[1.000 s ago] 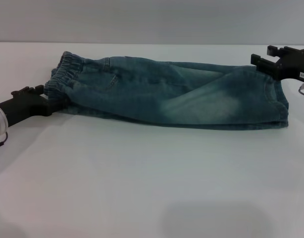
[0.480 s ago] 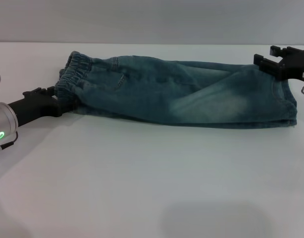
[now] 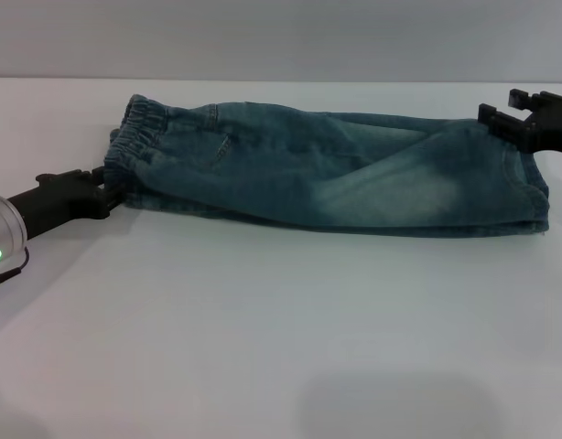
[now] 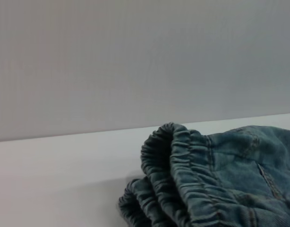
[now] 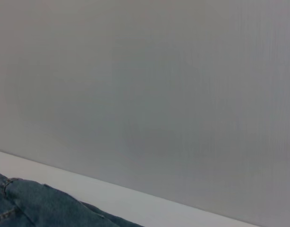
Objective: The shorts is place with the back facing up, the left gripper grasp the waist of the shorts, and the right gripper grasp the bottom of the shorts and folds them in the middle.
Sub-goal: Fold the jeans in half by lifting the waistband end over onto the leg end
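Note:
The blue-green denim shorts [image 3: 327,178] lie flat across the white table [image 3: 263,329], folded lengthwise, with a pale washed patch at the middle. The ruffled waist [image 3: 135,137] is at the left and the flat leg hems [image 3: 537,197] at the right. The cartoon print is hidden. My left gripper [image 3: 102,190] is low on the table, its tip at the near corner of the waist. The waist shows at the lower right of the left wrist view [image 4: 183,175]. My right gripper [image 3: 499,108] is open at the far right corner, by the hem end and holding nothing. A bit of denim [image 5: 36,208] shows in the right wrist view.
A grey wall [image 3: 281,37] stands behind the table's far edge. Bare white tabletop stretches in front of the shorts toward me. A faint shadow [image 3: 400,407] lies on the table near the front.
The shorts slid a little to the right with the left gripper, then stayed put. The left gripper has since drawn back slightly to the left. The right gripper has moved slowly right.

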